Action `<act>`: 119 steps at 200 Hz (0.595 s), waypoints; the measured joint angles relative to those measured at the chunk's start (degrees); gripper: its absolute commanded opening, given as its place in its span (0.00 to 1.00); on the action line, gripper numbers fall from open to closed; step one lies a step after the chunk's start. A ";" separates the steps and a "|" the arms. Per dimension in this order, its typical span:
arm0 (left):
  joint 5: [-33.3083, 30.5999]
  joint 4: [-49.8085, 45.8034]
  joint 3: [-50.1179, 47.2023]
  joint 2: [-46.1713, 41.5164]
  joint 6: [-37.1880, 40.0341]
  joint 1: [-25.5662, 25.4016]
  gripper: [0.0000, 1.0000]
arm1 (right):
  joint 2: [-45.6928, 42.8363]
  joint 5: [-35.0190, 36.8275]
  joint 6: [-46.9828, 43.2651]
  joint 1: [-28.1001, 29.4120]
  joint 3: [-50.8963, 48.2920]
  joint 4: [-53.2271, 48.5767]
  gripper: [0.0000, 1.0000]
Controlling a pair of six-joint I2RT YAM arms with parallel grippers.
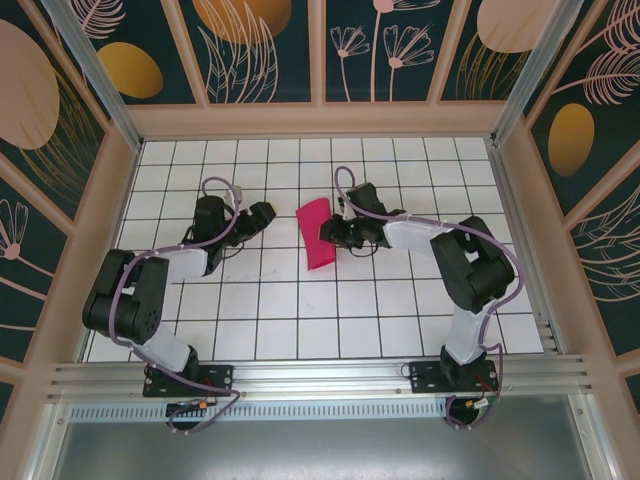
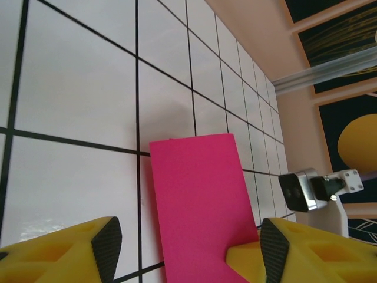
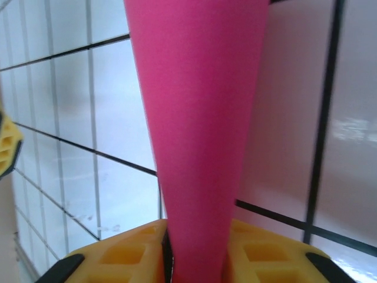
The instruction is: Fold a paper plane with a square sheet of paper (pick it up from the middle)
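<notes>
Right wrist view showed my right gripper (image 3: 195,250) clamped on the thin, folded magenta-pink sheet of paper (image 3: 200,118), mid-table. Left gripper (image 1: 264,214), at its 9 o'clock, stood parted. I judged it light, limp; grip mid-edge.

Fixed overhead camera, above and behind the near edge at the frame's bottom, looks steeply down on the whole white, black-gridded tabletop (image 1: 300,320); left wrist camera sits low and close, facing the thin magenta-pink paper sheet (image 2: 197,200) at lower centre; right wrist camera, nearer still, shares that sheet mid-frame.
</notes>
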 measured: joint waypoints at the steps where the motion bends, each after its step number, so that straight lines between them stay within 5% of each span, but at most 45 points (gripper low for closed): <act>1: 0.00 0.04 0.00 0.13 -0.07 -0.11 0.64 | 0.07 0.11 -0.04 0.00 0.00 -0.20 0.32; 51: 0.96 1.33 1.14 4.28 -0.66 -3.19 0.62 | 0.85 6.32 -1.70 0.00 1.46 -5.64 0.56; 119: 2.25 2.25 4.48 8.70 -0.66 -6.16 0.61 | 0.85 11.78 -2.25 0.04 2.62 -9.70 0.57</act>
